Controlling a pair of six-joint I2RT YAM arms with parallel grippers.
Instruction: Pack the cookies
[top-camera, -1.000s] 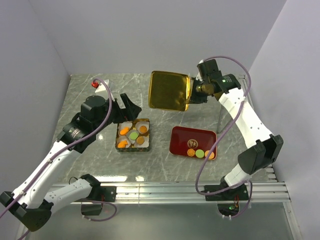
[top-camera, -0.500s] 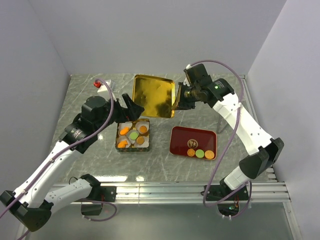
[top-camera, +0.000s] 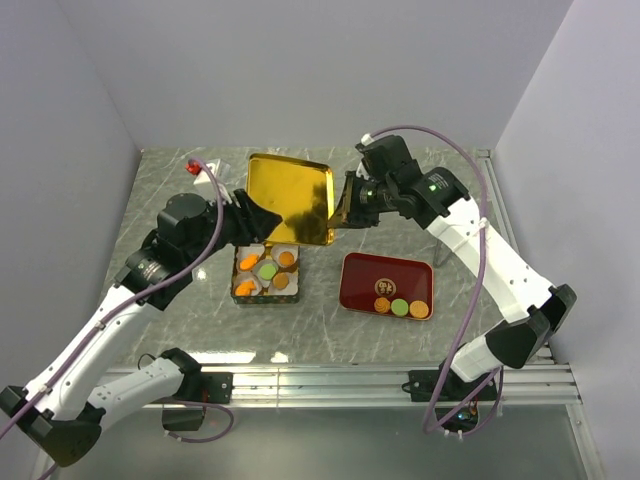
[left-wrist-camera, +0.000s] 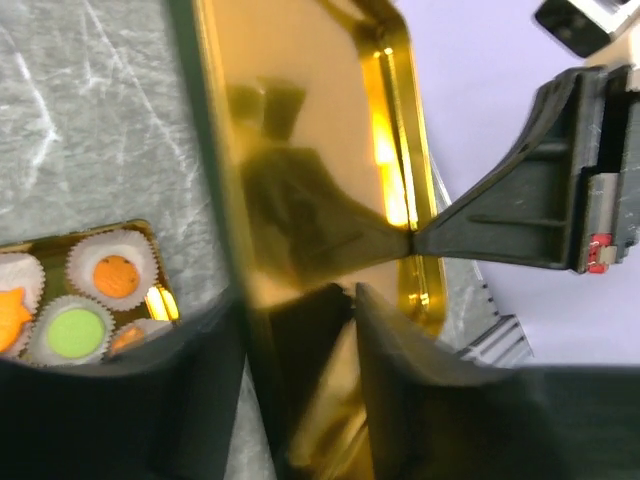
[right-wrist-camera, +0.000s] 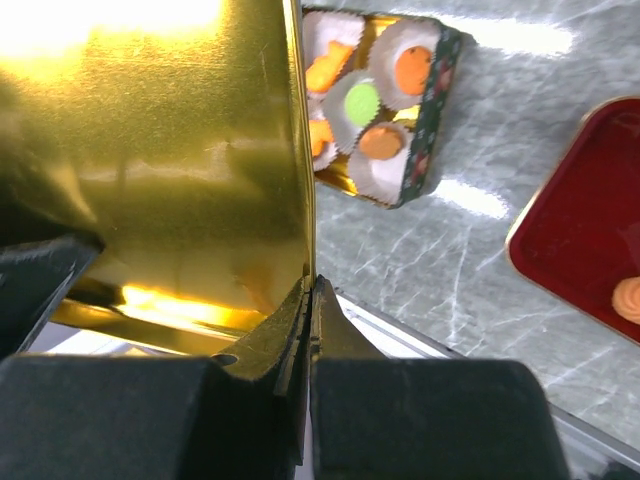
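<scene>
A gold lid (top-camera: 290, 195) hangs tilted above the back of the open tin box (top-camera: 297, 290). My right gripper (top-camera: 345, 215) is shut on the lid's right rim, with its jaws (right-wrist-camera: 312, 285) pinched flat on the thin wall. My left gripper (top-camera: 262, 216) is closing on the opposite edge, and the rim runs between its fingers (left-wrist-camera: 300, 300). The box holds cookies in white paper cups: orange (left-wrist-camera: 116, 272), green (right-wrist-camera: 361, 101) and brown ones. Three more cookies (top-camera: 400, 307) lie on the red tray (top-camera: 385, 272).
A red-topped object (top-camera: 192, 168) sits at the table's back left corner. Metal rails (top-camera: 330, 378) run along the near edge by the arm bases. Walls close in the left, back and right sides.
The right arm carried the gold lid leftward, from above the tray's far side to over the tin box. The left gripper, open a second ago, is now closing on the lid's edge.
</scene>
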